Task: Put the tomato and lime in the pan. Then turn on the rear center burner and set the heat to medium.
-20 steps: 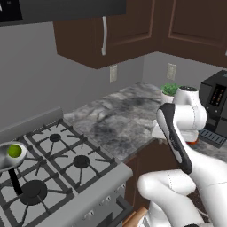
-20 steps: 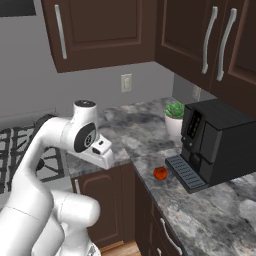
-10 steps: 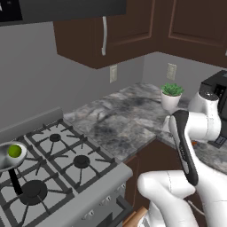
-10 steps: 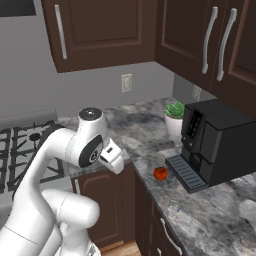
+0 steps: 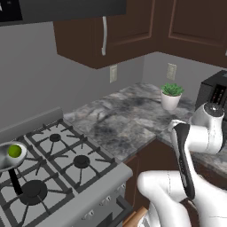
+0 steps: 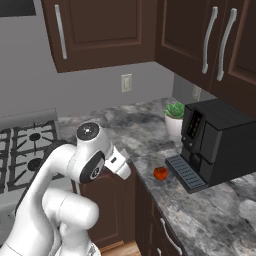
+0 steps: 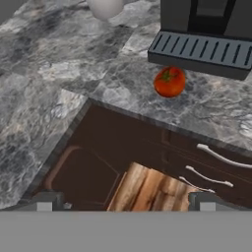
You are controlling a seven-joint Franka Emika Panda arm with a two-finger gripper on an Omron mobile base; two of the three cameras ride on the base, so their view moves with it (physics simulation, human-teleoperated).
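The tomato (image 6: 160, 173) lies on the granite counter just in front of the coffee machine's drip tray; the hand view has the tomato (image 7: 170, 81) above centre. My gripper (image 7: 125, 203) is open, its tips wide apart with nothing between them. It hangs over the cabinet front short of the counter edge, well back from the tomato. The lime (image 5: 14, 150) rests inside the silver pan (image 5: 5, 160) at the stove's far left. The pan's black handle (image 5: 15, 185) points toward the front. The pan sits behind the large black disc burner (image 5: 33, 189), covering the rear center burner.
A black coffee machine (image 6: 220, 142) stands right of the tomato, and a potted plant (image 6: 174, 118) in a white pot behind it. Dark drawers with silver handles (image 7: 216, 157) lie below the counter edge. Upper cabinets (image 6: 100, 27) hang above. My white arm (image 5: 199, 137) blocks the counter's right part.
The arm has swung right, away from the stove and toward the coffee machine, and the hand has dropped a little. Tomato, lime and pan have stayed put.
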